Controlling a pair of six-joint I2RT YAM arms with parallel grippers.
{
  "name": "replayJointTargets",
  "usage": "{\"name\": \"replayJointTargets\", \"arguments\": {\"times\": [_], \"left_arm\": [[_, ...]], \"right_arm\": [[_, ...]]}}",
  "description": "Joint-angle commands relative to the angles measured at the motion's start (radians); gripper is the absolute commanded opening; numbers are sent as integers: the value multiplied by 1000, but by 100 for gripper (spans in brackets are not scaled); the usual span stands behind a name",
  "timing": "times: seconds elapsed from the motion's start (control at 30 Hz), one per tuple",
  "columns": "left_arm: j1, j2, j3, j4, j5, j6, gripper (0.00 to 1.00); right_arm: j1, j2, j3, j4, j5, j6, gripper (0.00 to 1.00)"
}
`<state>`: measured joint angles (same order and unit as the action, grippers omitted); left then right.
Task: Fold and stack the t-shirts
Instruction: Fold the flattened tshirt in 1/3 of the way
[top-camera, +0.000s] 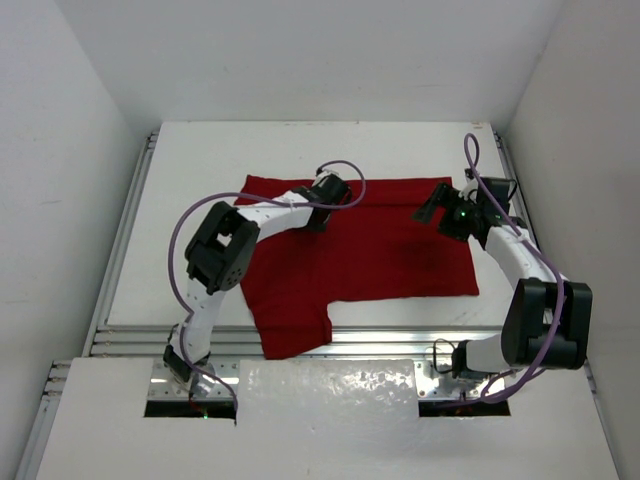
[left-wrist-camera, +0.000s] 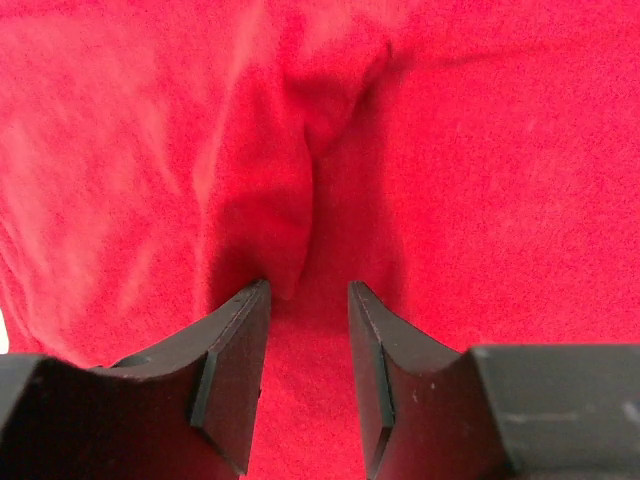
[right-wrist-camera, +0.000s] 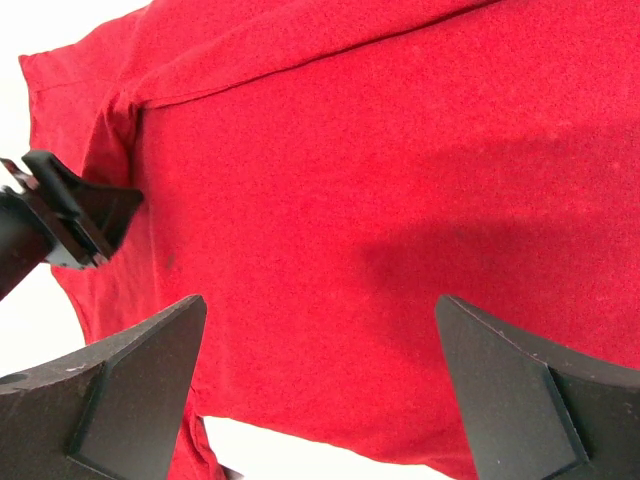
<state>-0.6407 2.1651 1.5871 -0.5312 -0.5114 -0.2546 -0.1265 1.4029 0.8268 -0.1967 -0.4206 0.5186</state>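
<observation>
The dark red t-shirt (top-camera: 390, 250) lies spread across the white table, one sleeve (top-camera: 295, 335) reaching over the near edge. My left gripper (top-camera: 318, 222) is down on the shirt's upper left part. In the left wrist view its fingers (left-wrist-camera: 308, 290) stand a narrow gap apart over the cloth (left-wrist-camera: 480, 150), and a raised fold (left-wrist-camera: 285, 200) ends at the left fingertip; nothing sits between the jaws. My right gripper (top-camera: 432, 205) hovers over the shirt's upper right part. It is wide open (right-wrist-camera: 320, 305) above flat cloth (right-wrist-camera: 350, 150).
Bare white table (top-camera: 200, 160) shows around the shirt. Metal rails (top-camera: 125, 230) run along the left side and near edge. White walls close in on three sides. The left gripper's finger (right-wrist-camera: 70, 215) shows at the left of the right wrist view.
</observation>
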Motion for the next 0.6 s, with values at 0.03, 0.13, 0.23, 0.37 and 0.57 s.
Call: {"name": "replayJointTargets", "arguments": {"times": [0.03, 0.13, 0.23, 0.37, 0.57], "left_arm": [[19, 13, 70, 11, -22, 21, 35], [21, 22, 79, 5, -33, 25, 34], [22, 19, 76, 14, -29, 28, 34], [29, 44, 85, 2, -22, 25, 30], [36, 59, 77, -1, -30, 21, 31]], "right_arm": [[7, 2, 29, 29, -14, -19, 98], [7, 4, 28, 32, -17, -19, 98], [8, 5, 28, 34, -17, -19, 98], [8, 7, 26, 33, -17, -17, 98], [8, 8, 26, 37, -23, -15, 97]]}}
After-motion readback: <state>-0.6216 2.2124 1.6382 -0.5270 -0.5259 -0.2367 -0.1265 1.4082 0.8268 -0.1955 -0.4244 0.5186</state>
